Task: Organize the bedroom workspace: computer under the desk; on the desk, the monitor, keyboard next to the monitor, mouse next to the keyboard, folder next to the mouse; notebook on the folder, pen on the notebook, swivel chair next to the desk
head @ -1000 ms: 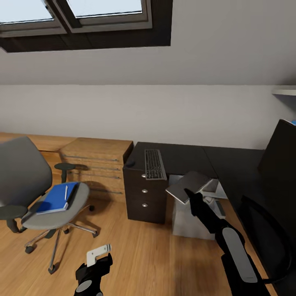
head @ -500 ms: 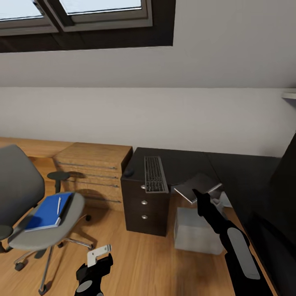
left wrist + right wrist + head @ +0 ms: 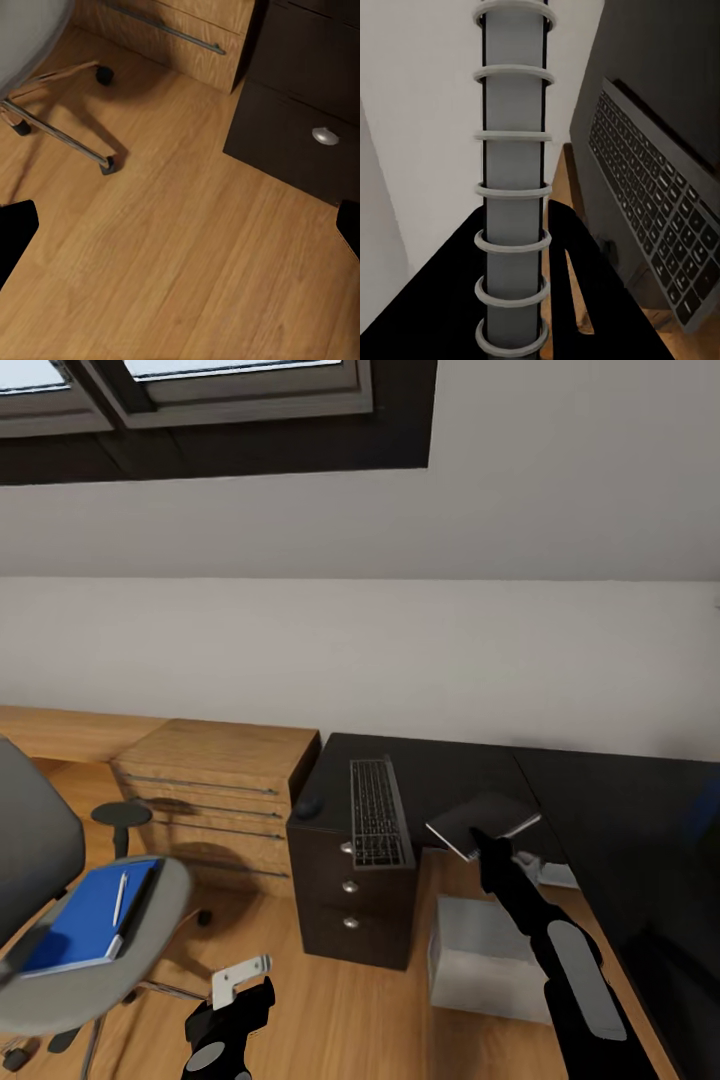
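Above the black desk, right claw clamps the notebook; left claw apart.

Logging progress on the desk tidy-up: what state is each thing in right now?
Grey spiral-bound notebook: held edge-on in right pincer, above the black desk.
Silver-grey keyboard: flat on desk.
Bright blue folder: on the grey swivel chair seat.
White pen: on folder.
Light grey computer tower: on floor under desk.
Left pincer: open, holding nothing.

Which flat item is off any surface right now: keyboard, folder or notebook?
The notebook: the right gripper holds it in the air above the desk edge. The keyboard lies on the desk, the folder on the swivel chair.
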